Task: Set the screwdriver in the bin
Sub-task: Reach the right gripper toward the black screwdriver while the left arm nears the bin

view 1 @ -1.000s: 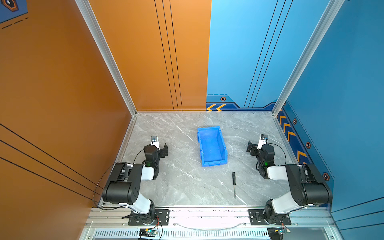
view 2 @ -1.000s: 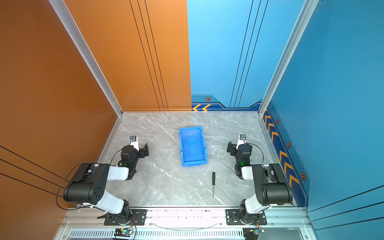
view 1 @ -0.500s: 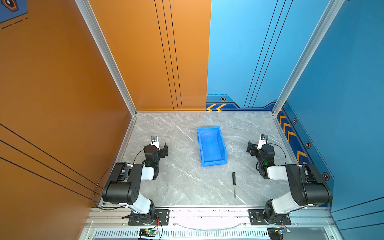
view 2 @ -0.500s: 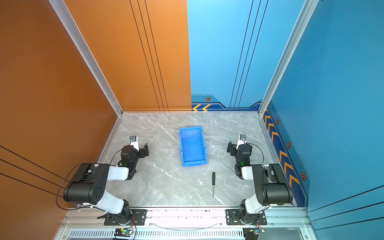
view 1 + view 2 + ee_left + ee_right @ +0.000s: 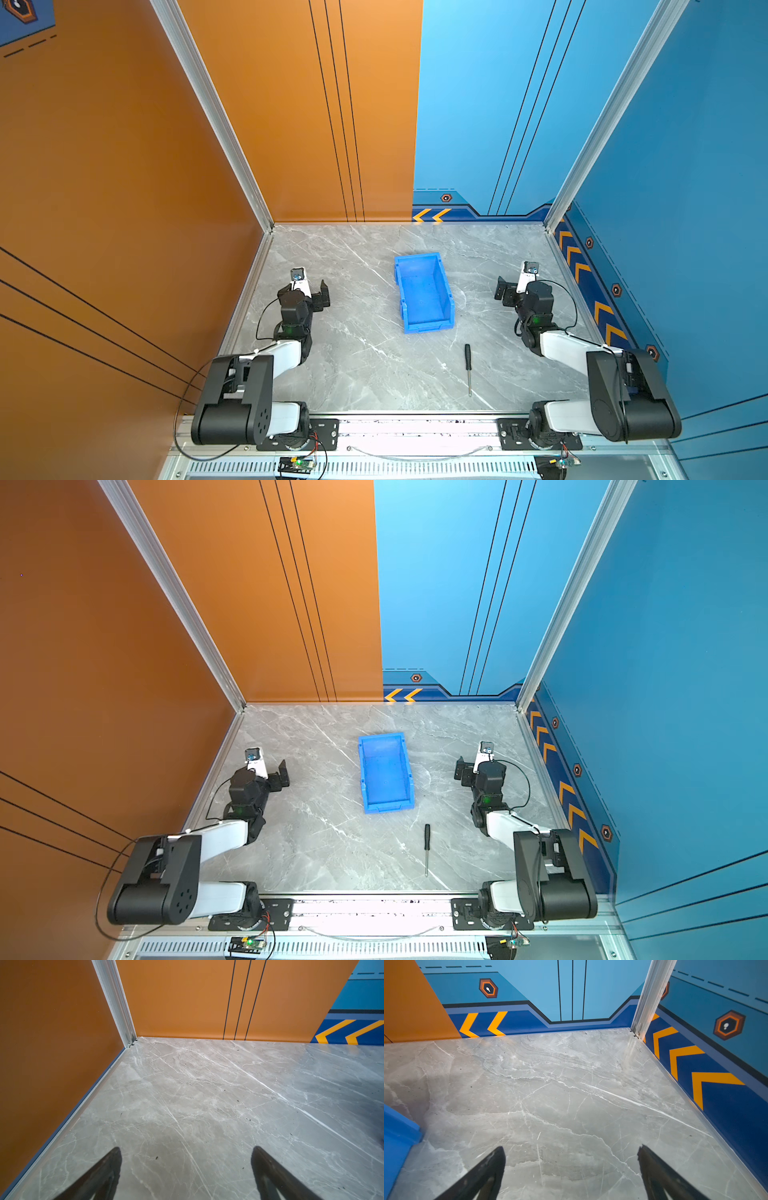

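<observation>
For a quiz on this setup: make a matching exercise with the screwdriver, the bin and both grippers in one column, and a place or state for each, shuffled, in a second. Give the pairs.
1. screwdriver
2. bin
3. left gripper
4. right gripper

A. open, beside the chevron-striped blue wall
B. upright in the middle of the table, nothing inside
C. open, beside the orange wall
D. lying flat, nearer the robot than the bin

Pairs: 1-D, 2-B, 3-C, 4-A.

The bin (image 5: 422, 286) and the screwdriver (image 5: 468, 369) on the surface (image 5: 353, 374).
The bin sits centrally; the screwdriver lies before it, slightly right, not touching.
</observation>
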`<state>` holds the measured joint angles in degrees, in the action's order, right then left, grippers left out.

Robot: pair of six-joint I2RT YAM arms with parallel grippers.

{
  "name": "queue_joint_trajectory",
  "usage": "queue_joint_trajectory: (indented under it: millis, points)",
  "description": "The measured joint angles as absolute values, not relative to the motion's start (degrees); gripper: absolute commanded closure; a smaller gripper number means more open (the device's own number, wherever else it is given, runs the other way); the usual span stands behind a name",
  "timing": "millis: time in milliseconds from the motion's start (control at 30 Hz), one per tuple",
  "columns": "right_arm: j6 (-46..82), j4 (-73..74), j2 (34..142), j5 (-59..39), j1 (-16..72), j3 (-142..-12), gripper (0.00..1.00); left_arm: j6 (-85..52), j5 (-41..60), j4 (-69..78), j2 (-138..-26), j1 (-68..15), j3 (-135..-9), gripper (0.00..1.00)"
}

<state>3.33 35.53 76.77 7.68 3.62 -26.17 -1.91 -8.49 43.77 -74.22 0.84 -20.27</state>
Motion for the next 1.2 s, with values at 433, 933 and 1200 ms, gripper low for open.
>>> queue_joint_trajectory:
  millis: [433,933,1200]
  points:
    - [11.2,17.69,64.86,16.69,14.83,-30.74,0.0,-10.04,-8.67,11.49,-61.12,0.3,-30.06,0.02]
    - [30.89,-23.66,61.04,17.23,20.67,-43.27,0.0,-17.93,-0.08,-17.69,-60.14,-14.76,-44.51,0.02]
    - [37.39,-34.76,55.88,10.57,21.37,-40.16,0.0,-21.45,0.45,-22.09,-61.91,-28.1,-46.22,0.02]
